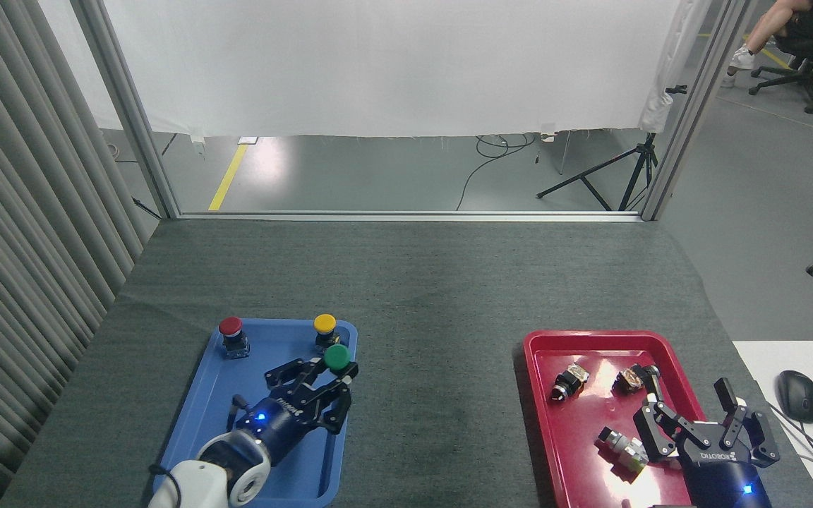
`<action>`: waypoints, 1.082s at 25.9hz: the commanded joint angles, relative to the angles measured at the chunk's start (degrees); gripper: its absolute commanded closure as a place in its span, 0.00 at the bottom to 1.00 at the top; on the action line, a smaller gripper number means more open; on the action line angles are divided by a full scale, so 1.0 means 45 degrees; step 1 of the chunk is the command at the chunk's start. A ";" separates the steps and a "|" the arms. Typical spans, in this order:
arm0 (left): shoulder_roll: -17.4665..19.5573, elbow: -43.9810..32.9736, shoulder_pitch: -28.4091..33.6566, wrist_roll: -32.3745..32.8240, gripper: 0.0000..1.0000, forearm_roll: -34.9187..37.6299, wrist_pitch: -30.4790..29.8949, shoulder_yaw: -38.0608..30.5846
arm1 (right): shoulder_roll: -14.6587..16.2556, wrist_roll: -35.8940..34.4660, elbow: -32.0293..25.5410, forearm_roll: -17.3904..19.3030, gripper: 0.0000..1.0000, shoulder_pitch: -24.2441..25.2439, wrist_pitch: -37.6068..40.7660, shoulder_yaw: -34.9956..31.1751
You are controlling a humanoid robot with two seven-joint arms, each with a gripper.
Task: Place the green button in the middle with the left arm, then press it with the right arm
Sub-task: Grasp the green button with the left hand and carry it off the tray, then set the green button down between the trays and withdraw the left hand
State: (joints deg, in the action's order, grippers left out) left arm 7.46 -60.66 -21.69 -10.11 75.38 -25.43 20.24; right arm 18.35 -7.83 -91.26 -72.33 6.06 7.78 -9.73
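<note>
I am holding the green button [337, 357] over the blue tray [212, 395], left gripper [332, 384] pinching its rigid black body below the slippery dome; right gripper [694, 409] is hovering spread.

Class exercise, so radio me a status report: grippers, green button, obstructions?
Left gripper shut on green button, above blue tray. Right gripper open over red tray. Middle mat unobstructed.

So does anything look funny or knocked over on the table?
Yes. In the red plastic tray, three small black and metal parts lie tipped on their sides, while the red-capped button and yellow-capped button stand upright in the blue plastic tray. Nothing looks spilled or broken.
</note>
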 commanded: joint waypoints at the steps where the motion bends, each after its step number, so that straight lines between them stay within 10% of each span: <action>1: -0.1480 0.1253 -0.1333 0.0039 1.00 0.0377 0.0027 0.1420 | -0.0015 0.0001 0.0008 0.0000 0.00 0.0001 0.0010 -0.0026; 5: -0.3355 0.3343 -0.1958 0.0039 1.00 0.1647 0.0105 0.1947 | -0.0054 0.0001 0.0008 0.0000 0.00 0.0020 -0.0010 -0.0007; 14: -0.3454 0.4789 -0.1880 -0.0078 0.99 0.1843 0.1765 0.3588 | 0.0024 0.0001 0.0047 0.0000 0.00 0.0040 0.0030 -0.0026; 17: -0.3454 0.4847 -0.1880 -0.0078 0.79 0.1784 0.2019 0.3568 | 0.0005 0.0001 0.0047 0.0000 0.00 0.0020 0.0030 -0.0026; 20: -0.3454 0.4847 -0.1861 -0.0078 0.05 0.1784 0.2390 0.3568 | 0.0005 0.0001 0.0047 0.0000 0.00 0.0040 0.0030 -0.0007; 28: -0.3434 0.2738 -0.0923 0.0136 0.01 0.1843 0.2410 0.3549 | 0.0005 -0.0019 0.0066 0.0000 0.00 0.0060 0.0010 -0.0007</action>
State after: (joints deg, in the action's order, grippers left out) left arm -8.17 -42.74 -28.16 -9.99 83.52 -15.04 36.31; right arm 18.35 -7.84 -91.01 -72.35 6.25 7.92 -9.82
